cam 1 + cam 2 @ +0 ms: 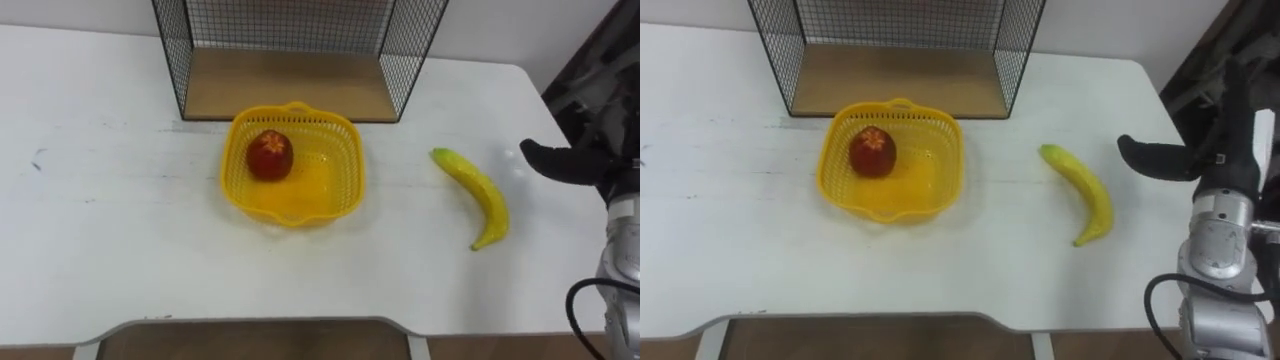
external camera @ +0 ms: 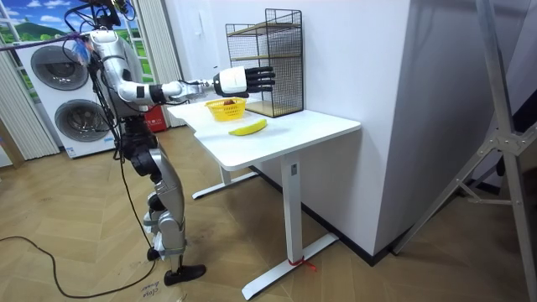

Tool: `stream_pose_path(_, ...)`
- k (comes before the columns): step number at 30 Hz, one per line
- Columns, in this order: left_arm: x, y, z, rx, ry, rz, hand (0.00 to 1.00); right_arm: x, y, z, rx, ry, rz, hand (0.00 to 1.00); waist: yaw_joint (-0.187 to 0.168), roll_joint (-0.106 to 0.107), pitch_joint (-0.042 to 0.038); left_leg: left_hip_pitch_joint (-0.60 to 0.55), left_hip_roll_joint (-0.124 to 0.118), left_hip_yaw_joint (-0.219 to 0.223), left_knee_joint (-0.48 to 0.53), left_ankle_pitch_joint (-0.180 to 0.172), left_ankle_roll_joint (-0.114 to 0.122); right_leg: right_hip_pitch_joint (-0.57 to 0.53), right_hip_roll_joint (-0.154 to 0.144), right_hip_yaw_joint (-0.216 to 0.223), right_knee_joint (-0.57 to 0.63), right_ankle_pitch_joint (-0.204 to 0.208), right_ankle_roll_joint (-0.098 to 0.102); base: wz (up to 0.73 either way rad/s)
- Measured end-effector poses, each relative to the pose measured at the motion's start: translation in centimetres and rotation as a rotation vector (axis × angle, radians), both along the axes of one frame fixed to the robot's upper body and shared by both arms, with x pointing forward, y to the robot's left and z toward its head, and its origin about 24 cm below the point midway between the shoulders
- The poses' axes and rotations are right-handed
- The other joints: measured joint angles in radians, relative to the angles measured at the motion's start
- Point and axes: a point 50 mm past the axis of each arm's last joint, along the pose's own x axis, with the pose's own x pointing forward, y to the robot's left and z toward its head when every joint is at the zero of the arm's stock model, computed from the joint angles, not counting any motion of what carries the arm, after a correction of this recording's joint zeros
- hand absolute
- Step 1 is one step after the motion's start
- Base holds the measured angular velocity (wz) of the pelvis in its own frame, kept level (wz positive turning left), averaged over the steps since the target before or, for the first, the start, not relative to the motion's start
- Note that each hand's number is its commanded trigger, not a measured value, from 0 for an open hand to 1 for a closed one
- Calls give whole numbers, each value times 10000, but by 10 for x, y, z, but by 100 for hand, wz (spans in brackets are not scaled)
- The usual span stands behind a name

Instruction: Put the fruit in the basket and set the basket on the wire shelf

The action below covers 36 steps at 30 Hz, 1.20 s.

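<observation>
A yellow plastic basket [image 1: 347, 150] sits on the white table [image 1: 110, 220], just in front of the black wire shelf [image 1: 290, 85] with its wooden floor. A red apple [image 1: 269, 155] lies in the basket's left half. To the basket's right, a yellow banana [image 1: 478, 190] lies bare on the table. My right hand [image 1: 560, 160] hovers beyond the banana's right side, near the table's right edge, open and holding nothing. In the room view the same hand [image 2: 247, 80] is stretched out above the table with straight fingers.
I stand at the table's front edge, whose rounded cut-out [image 1: 250, 325] is close below. The table's right edge runs just past the banana. Washing machines [image 2: 63, 101] stand behind me, and a white partition [image 2: 436, 109] rises beyond the table.
</observation>
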Motion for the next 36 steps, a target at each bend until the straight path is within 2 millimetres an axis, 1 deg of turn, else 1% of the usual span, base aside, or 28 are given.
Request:
stream_pose_path(5, -1, 0, 0, 16, 26, 9, 0, 5, 7, -12, 112, 776, 638, 0, 76, 78, 7, -60, -1, -22, 48, 0, 0, -2, -3, -18, -16, 0, 0, 1)
stream_pose_path(10, -3, 0, 0, -25, 87, 14, 0, 5, 8, -18, 266, 1217, 988, 0, 196, 164, -36, -61, 3, -37, 108, 0, 0, 44, -7, -34, -10, 1, -2, 2)
stream_pose_path(14, -7, 0, 0, -60, 199, 37, 0, 7, 12, -20, 329, 1380, 1383, 0, 232, 187, -15, 22, 5, -38, 142, 0, -1, 135, -10, -39, -10, 2, -3, 1)
stream_pose_path(17, -8, 0, 0, -62, 215, 39, 0, 8, 17, -23, 333, 1544, 1773, 0, 234, 187, -12, 61, 3, -37, 142, -1, -1, 172, -12, -35, -8, 2, -4, 0)
stream_pose_path(22, -9, 0, 0, -61, 221, 41, 0, 8, 18, -23, 368, 1625, 1980, 0, 253, 187, -2, 64, 3, -41, 141, -1, -1, 180, -10, -37, -7, 2, -4, 0)
stream_pose_path(27, -1, 0, 2, -115, -90, -70, 0, 8, 19, -23, 326, 1686, 2077, 0, 276, 109, 72, 6, 6, -59, 135, -2, -2, 144, -6, -55, -48, 1, -4, 0)
stream_pose_path(29, 0, 0, 2, -118, -103, -78, 0, 9, 20, -24, 342, 1774, 2228, 0, 279, 84, 67, -39, 9, -63, 136, -2, -2, 114, -1, -56, -67, 1, -4, 0)
stream_pose_path(31, 0, 0, 2, -105, -81, -62, 0, 9, 21, -26, 222, 1953, 2293, 0, 265, 54, 45, -59, 8, -86, 147, -2, -2, 106, -1, -73, -69, 2, -4, 0)
stream_pose_path(34, 0, 0, 2, -88, -38, -49, 0, 8, 22, -31, -100, 2376, 2438, 0, 266, 43, 40, -63, 10, -92, 159, -2, -2, 107, -2, -82, -81, 2, -4, 0)
stream_pose_path(36, -1, 1, 2, -77, 9, -36, 0, 7, 24, -40, -166, 2849, 2636, 0, 258, 49, 38, -48, 12, -127, 164, -2, -2, 138, -1, -95, -95, 2, -4, 0)
